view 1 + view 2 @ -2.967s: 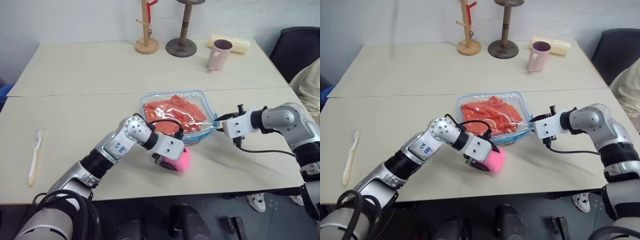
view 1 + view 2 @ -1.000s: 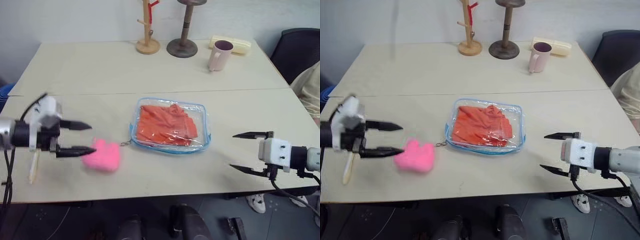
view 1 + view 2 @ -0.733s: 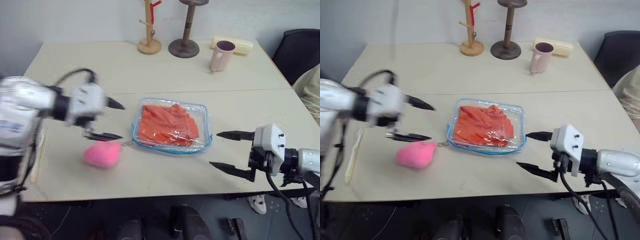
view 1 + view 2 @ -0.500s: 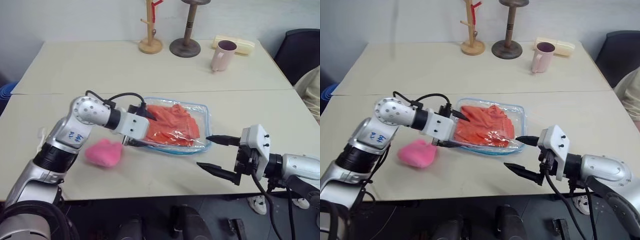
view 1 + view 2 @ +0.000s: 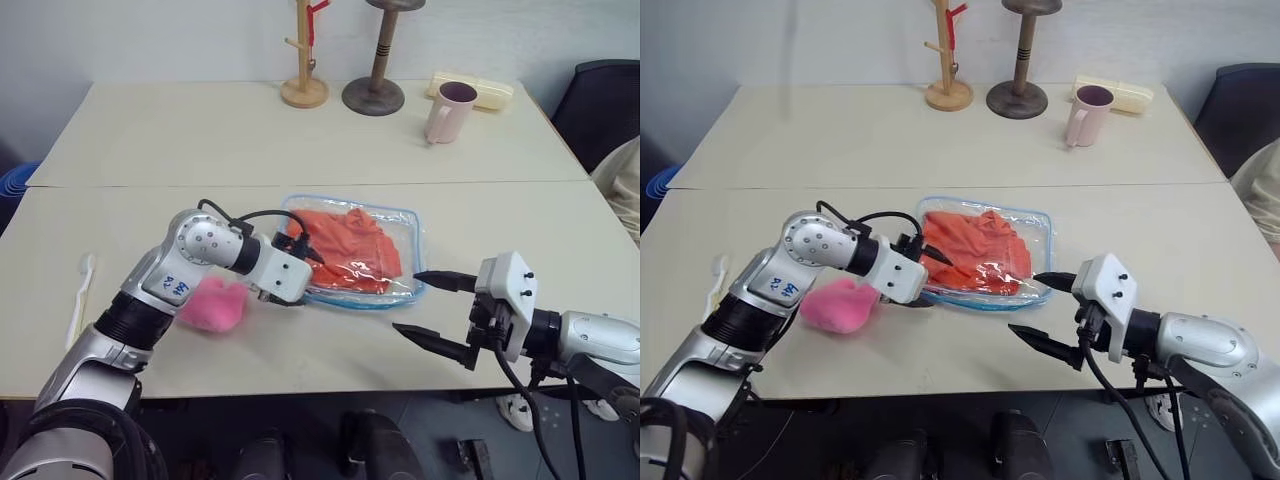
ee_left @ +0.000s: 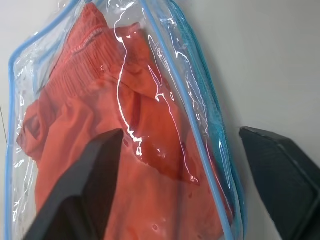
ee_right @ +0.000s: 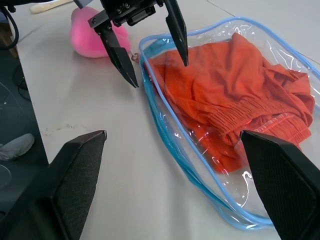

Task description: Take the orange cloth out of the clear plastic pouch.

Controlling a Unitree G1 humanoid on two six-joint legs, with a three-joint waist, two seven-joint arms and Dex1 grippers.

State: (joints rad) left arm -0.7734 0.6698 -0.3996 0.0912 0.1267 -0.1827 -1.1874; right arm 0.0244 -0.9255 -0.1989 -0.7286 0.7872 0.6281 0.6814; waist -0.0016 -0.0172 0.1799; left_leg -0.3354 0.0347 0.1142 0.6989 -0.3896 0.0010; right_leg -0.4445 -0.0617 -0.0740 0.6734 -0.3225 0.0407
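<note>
The clear plastic pouch [image 5: 405, 285] with light blue trim lies flat at the table's middle. The orange cloth [image 5: 345, 243] is bunched inside it. My left gripper [image 5: 308, 278] is open at the pouch's left end. In the right wrist view, one of its fingertips [image 7: 184, 59] rests over the pouch above the cloth [image 7: 225, 90], and the other is on the table outside the blue edge. The left wrist view has the pouch's trimmed edge [image 6: 200, 150] running between the two fingers. My right gripper [image 5: 405, 302] hovers open just off the pouch's near right corner, holding nothing.
A pink plush lump [image 5: 212, 305] lies under my left forearm, left of the pouch. A white toothbrush [image 5: 80, 295] sits near the left edge. At the back stand a pink mug [image 5: 442, 110], two wooden stands [image 5: 302, 60] and a pale yellow box [image 5: 490, 92]. A black chair [image 5: 610, 95] is at right.
My left arm let go of the pink lump, swung out left, then came back to the pouch's left end. My right gripper let go of the pouch, drew back and rolled.
</note>
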